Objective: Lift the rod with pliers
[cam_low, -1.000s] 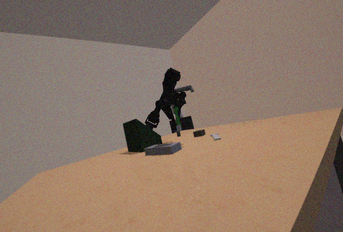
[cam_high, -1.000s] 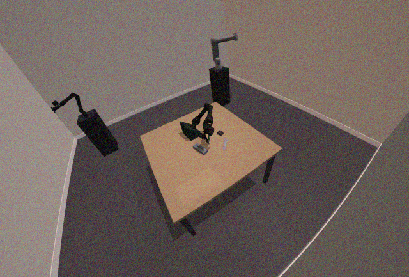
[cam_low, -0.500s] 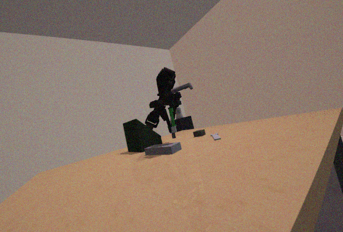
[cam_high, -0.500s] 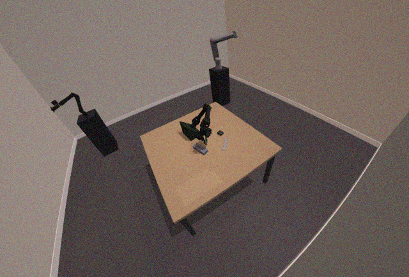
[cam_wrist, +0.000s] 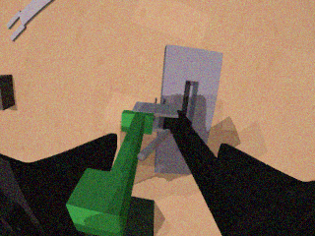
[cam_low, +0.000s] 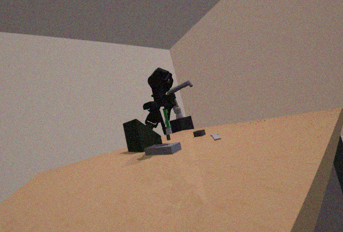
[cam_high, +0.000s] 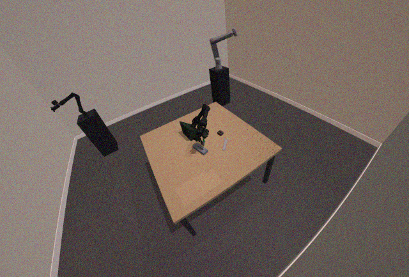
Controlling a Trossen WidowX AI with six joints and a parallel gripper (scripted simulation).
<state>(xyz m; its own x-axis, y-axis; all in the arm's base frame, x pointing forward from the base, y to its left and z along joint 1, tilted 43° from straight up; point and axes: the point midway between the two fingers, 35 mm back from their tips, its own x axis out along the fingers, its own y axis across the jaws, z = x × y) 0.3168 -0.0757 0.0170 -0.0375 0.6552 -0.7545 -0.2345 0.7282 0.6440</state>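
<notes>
Locking pliers (cam_high: 203, 142) (cam_low: 166, 120) (cam_wrist: 129, 157), with one green handle, one black handle and a grey metal head, hang under the black parallel-jaw gripper (cam_high: 201, 138) (cam_low: 164, 110) (cam_wrist: 169, 146) in the top view, near the grey rectangular channel block (cam_high: 204, 151) (cam_low: 163, 150) (cam_wrist: 192, 69), whose long axis runs from ten to four o'clock. In the exterior view, the pliers point down toward six o'clock, slightly tilted, their dark tip above the block's level and apart from it; the fingers stand partly spread, pinching the handles. In the wrist view, the head overlaps the block's nine-o'clock edge, while the dark narrow slot (cam_wrist: 187, 95) lies toward two o'clock from it, running roughly twelve to six. The rod cannot be made out, presumably down in that slot. The coming move probably needs a shift toward two o'clock before lowering, or the tip may strike the block's top.
</notes>
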